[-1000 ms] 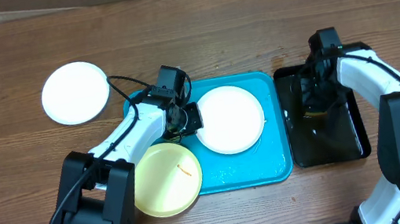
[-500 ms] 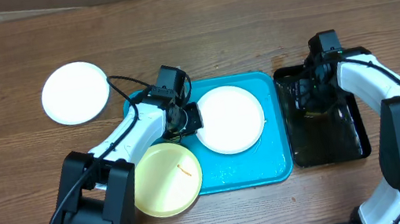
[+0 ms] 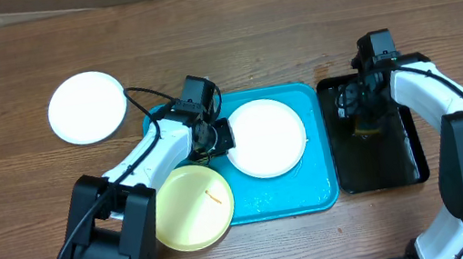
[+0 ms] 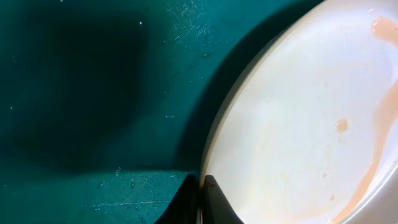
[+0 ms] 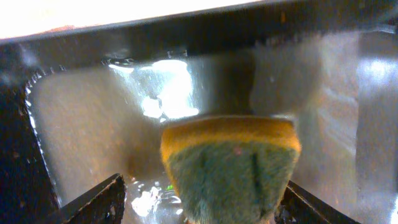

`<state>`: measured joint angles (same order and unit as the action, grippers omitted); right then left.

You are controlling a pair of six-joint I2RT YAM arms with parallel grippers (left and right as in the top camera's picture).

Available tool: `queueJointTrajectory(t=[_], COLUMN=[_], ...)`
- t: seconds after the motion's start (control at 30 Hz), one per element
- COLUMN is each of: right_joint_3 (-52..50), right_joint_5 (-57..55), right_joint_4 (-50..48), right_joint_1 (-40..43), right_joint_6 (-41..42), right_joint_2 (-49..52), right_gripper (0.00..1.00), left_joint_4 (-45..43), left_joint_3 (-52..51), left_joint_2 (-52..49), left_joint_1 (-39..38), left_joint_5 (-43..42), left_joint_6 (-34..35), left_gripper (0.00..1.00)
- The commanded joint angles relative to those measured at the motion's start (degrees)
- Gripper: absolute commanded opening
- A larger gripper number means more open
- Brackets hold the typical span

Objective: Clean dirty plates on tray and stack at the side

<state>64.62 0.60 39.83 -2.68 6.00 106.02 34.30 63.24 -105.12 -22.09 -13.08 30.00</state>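
Wood-grained table [image 3: 289, 20] is seen from overhead, with the tray [image 3: 288, 202] laid at its middle. One white plate [image 3: 265, 138] is carried on the tray's upper part. Its left rim is pinched between the left fingers [image 4: 217, 208], which are clenched on the edge. Pale orange smears and a small orange spot are shown on this plate in the left wrist view.

The yellow-green plate [image 3: 190, 207] is laid over the tray's near left corner and overhangs onto the table. A thin orange streak is seen on it. The second white plate [image 3: 87, 107] is set on the bare table, well apart from the tray at the far left.

Just beside the tray on the right, a black tray [image 3: 403, 168] with a wet, shiny floor is placed. A sponge [image 5: 230, 168], yellow with a green scouring face, is framed between the right fingers [image 5: 93, 202] over this black tray. A gap is seen between the sponge and one finger, so it cannot be told whether the sponge is gripped or released.
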Motion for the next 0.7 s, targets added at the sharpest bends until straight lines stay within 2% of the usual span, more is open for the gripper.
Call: queueJointTrajectory(t=[0.0,0.07,0.1,0.13,0.17,0.2,0.23,0.27,0.3,0.33,0.47,0.67], right_joint_3=[-1.4,-1.4,-1.4,-1.4,-1.4,-1.4,-1.4,-1.4,-1.36,-1.22,0.11,4.04], right_joint_5=[-0.57,-0.57,-0.57,-0.57,-0.57,-0.57,-0.57,-0.57,-0.57,-0.57,-0.55,-0.55], right_joint_4=[-1.7,-1.88,-1.9,-1.88,-1.81,-1.79,-1.81,-1.9,-1.95,-1.99,-0.81,8.33], right_joint_1=[0.17,0.17,0.17,0.17,0.17,0.17,0.17,0.17,0.17,0.17,0.17,0.17], right_joint_6=[0.02,0.02,0.02,0.02,0.02,0.02,0.02,0.02,0.02,0.02,0.02,0.04], right_joint_2=[-0.02,-0.02,-0.02,-0.02,-0.02,-0.02,-0.02,-0.02,-0.04,-0.02,-0.04,-0.04], right_gripper=[0.75,0.56,0.29,0.15,0.08,0.07,0.08,0.2,0.54,0.67,0.71,0.71], left_joint_4=[-0.11,-0.09,-0.09,-0.11,-0.09,-0.09,-0.09,-0.09,-0.09,-0.09,-0.09,-0.07], left_joint_3=[-0.09,-0.09,-0.09,-0.09,-0.09,-0.09,-0.09,-0.09,-0.09,-0.09,-0.09,-0.09], left_joint_2=[-0.35,-0.35,-0.35,-0.35,-0.35,-0.35,-0.35,-0.35,-0.35,-0.35,-0.35,-0.35], left_joint_1=[-0.11,-0.11,-0.11,-0.11,-0.11,-0.11,-0.11,-0.11,-0.11,-0.11,-0.11,-0.11], left_joint_5=[0.61,1.05,1.07,1.07,1.07,1.07,1.07,1.07,1.07,1.07,1.07,1.05], left_joint_6=[-0.39,-0.37,-0.37,-0.37,-0.39,-0.39,-0.39,-0.39,-0.39,-0.39,-0.39,-0.39], left_gripper=[0.06,0.06,0.06,0.06,0.06,0.06,0.07,0.06,0.07,0.07,0.07,0.07])
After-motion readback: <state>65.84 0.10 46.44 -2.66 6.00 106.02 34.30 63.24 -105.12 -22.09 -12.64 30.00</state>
